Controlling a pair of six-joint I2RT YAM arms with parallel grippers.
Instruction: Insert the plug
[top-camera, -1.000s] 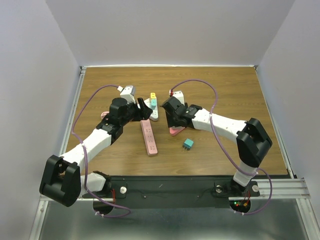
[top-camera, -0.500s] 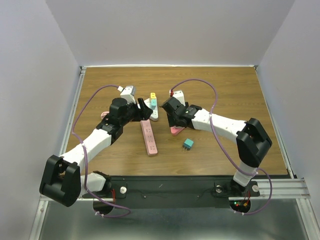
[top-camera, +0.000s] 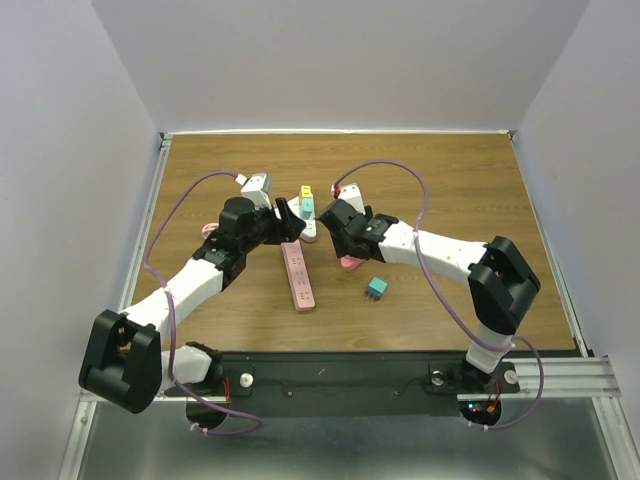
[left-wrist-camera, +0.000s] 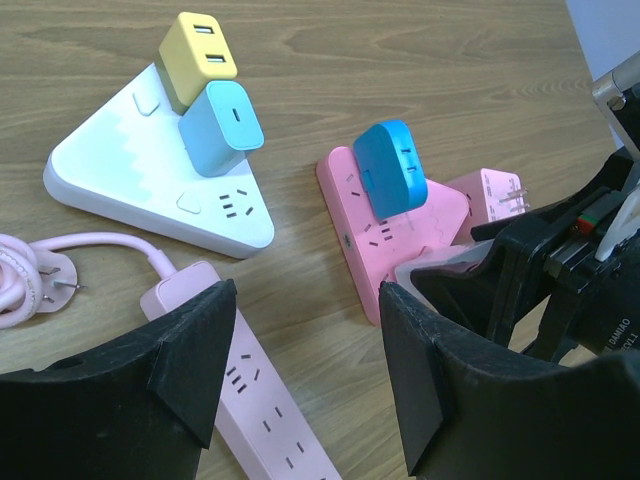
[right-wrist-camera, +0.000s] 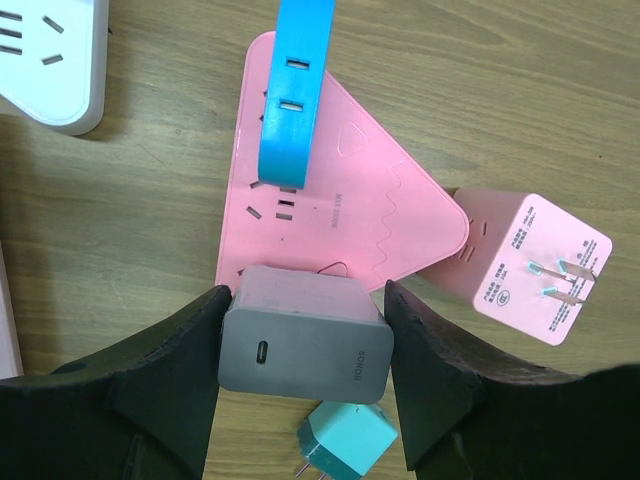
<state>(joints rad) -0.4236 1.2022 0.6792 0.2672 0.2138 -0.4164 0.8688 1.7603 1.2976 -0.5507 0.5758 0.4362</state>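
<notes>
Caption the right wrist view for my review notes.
Right gripper grips a grey charger at the pink triangular strip, beside an inserted blue plug.

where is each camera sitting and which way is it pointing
Top external: above and behind the bases, looking down on the table; left arm and right arm show.
Left wrist: low, looking across the white strip and pink triangular strip; its open fingers show.
Right wrist: straight down on the grey charger between its fingers.
Shared: both wrist views catch the pink triangular strip and blue adapter.

right hand (right-wrist-camera: 303, 305) shifted left (slightly); grey plug (right-wrist-camera: 305, 348) along
</notes>
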